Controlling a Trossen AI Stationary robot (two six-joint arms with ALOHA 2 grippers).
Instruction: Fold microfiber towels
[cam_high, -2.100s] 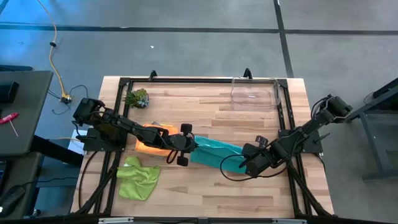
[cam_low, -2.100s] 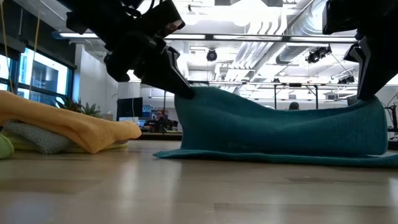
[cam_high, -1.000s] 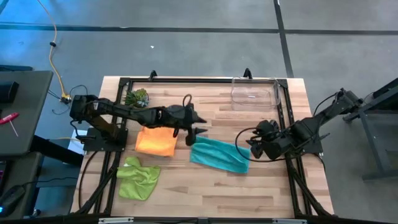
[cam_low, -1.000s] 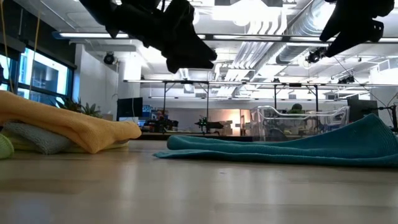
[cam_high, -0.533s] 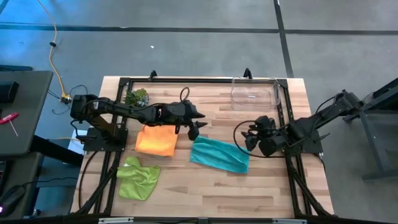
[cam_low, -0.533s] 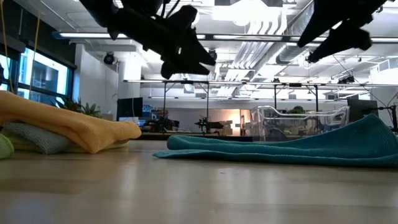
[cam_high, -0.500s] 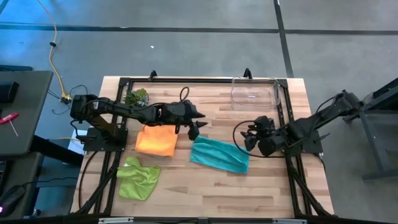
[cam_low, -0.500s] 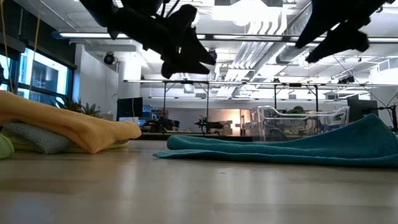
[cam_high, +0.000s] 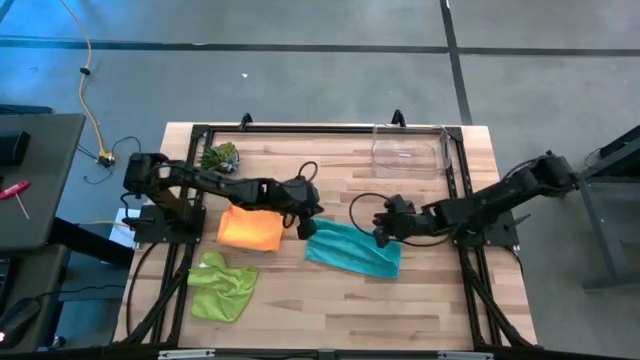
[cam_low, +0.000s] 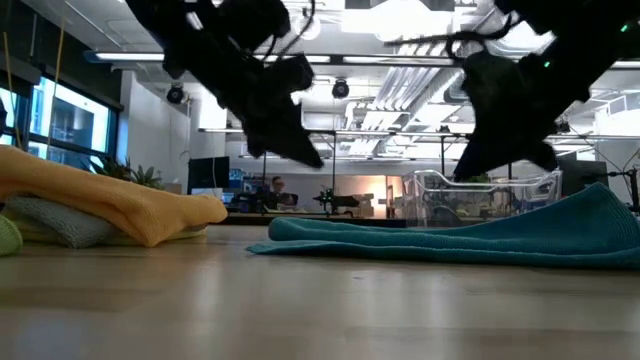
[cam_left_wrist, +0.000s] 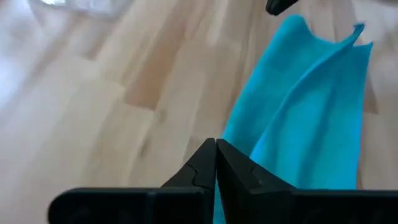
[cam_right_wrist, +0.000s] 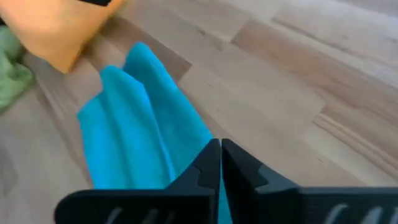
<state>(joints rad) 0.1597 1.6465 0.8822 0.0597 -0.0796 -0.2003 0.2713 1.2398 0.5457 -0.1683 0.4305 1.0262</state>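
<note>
A teal towel (cam_high: 355, 250) lies as a folded strip on the middle of the table, seen flat in the low view (cam_low: 450, 240). My left gripper (cam_high: 306, 232) hangs shut just above the towel's left end (cam_left_wrist: 292, 124), fingertips (cam_left_wrist: 216, 144) together with nothing between them. My right gripper (cam_high: 380, 236) hangs shut above the towel's right end (cam_right_wrist: 137, 137), also with nothing between its fingers (cam_right_wrist: 221, 144). In the low view both grippers (cam_low: 310, 158) (cam_low: 468, 170) stand clear above the cloth. An orange towel (cam_high: 250, 228) lies folded to the left, resting on a grey one (cam_low: 50, 222).
A crumpled lime green towel (cam_high: 222, 285) lies near the front left. A small green spiky plant (cam_high: 220, 157) sits at the far left and a clear plastic bin (cam_high: 408, 152) at the far right. Bare wood stretches along the table's near side (cam_high: 380, 310).
Both grippers have come down toward the teal towel and shut. The right one has also swung toward the table's left, from beyond the towel's right end to over it. The left one has sunk a little and tipped further down. The teal towel has stayed flat.
</note>
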